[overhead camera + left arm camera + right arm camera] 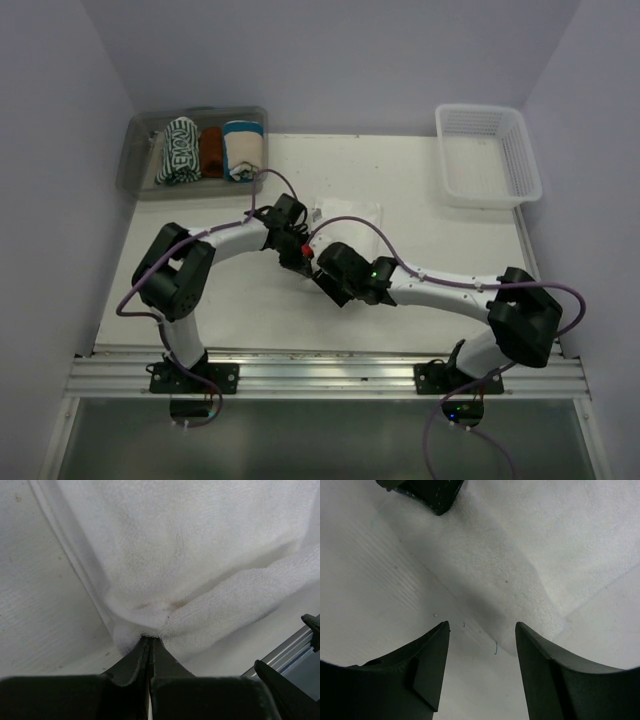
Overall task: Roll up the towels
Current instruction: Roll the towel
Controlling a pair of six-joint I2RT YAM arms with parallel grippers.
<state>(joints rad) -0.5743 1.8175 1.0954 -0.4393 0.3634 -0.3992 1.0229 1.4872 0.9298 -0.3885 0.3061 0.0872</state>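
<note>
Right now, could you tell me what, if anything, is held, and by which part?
The left arm's jaws pinch the plain white terry-cloth towel by a bunched fold at its edge; the right arm's open jaws hold nothing.

Three rolled towels [211, 150], one white towel [350, 212], one bin [135, 165], one basket [527, 165].

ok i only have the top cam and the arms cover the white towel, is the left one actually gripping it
observer: yes, the left jaws are shut, pinching a bunched edge of the white towel
operator: and the right
observer: right jaws stand open, nothing between them
operator: what's under them
observer: a flat corner of the same towel, bare table either side
</note>
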